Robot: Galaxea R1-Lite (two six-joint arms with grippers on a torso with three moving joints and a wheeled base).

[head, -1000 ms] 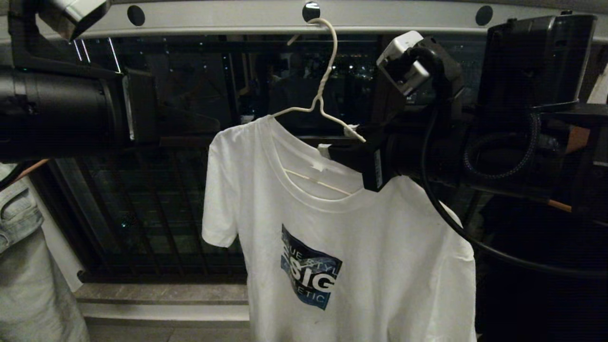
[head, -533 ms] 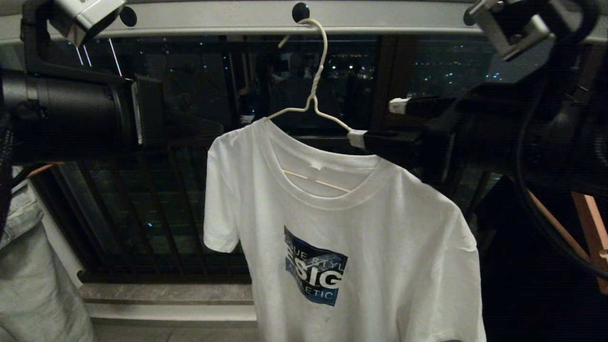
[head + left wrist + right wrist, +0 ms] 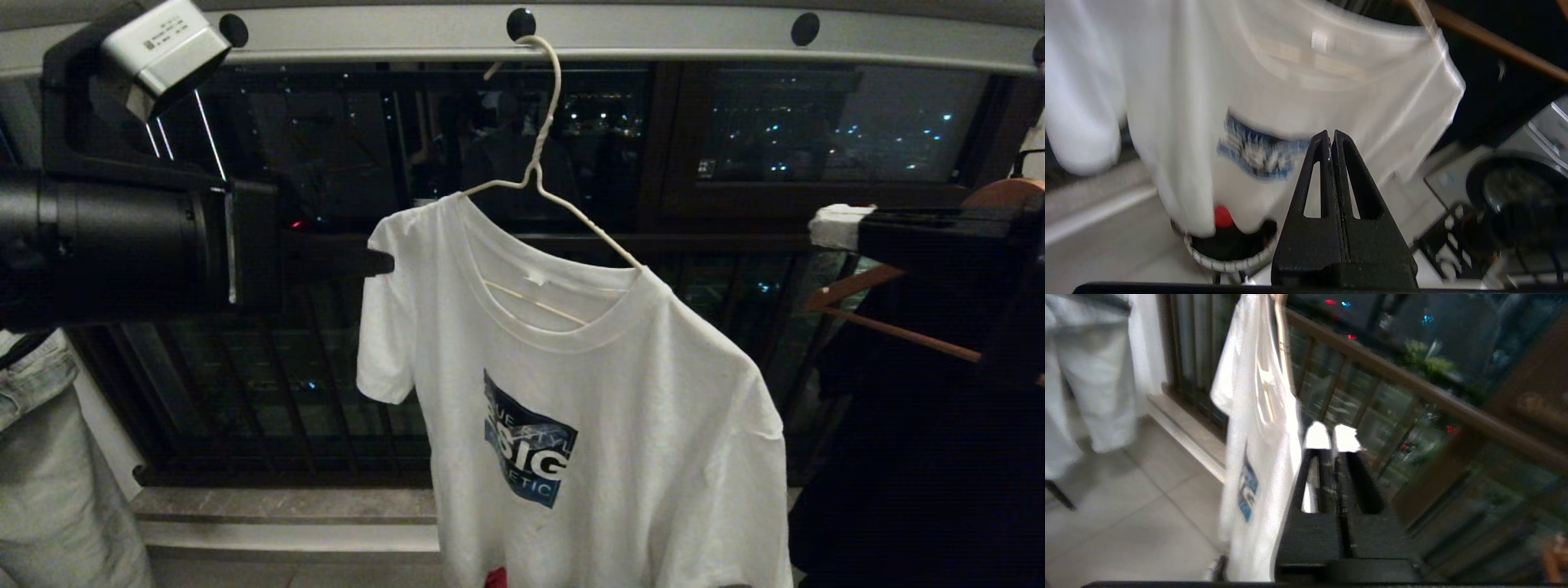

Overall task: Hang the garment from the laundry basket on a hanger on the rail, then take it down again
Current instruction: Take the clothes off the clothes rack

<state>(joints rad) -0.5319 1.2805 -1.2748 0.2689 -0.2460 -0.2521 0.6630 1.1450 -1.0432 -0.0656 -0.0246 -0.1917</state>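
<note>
The garment (image 3: 571,392), a white T-shirt with a blue chest graphic, hangs on the white wire hanger (image 3: 543,122). The hanger's hook sits in a hole of the pale grey rail (image 3: 653,33). My left gripper (image 3: 380,263) is shut and empty, its tip right beside the shirt's shoulder seam. In the left wrist view that gripper (image 3: 1329,136) is in front of the garment (image 3: 1290,81), with the laundry basket (image 3: 1224,261) on the floor below. My right gripper (image 3: 833,226) is shut and empty, well off to the right of the shirt. In its wrist view the right gripper (image 3: 1332,439) is beside the garment (image 3: 1257,416).
A brown wooden hanger (image 3: 890,327) carries a dark garment (image 3: 898,490) at the right. Pale clothing (image 3: 49,457) hangs at the left. The dark balcony railing (image 3: 269,392) runs behind. A red cloth (image 3: 1222,215) lies in the basket. A washing machine (image 3: 1515,196) stands nearby.
My right gripper has let go of the hanger's arm, drawn back to the right and shut. The shirt now hangs free on the rail. The left arm has barely moved.
</note>
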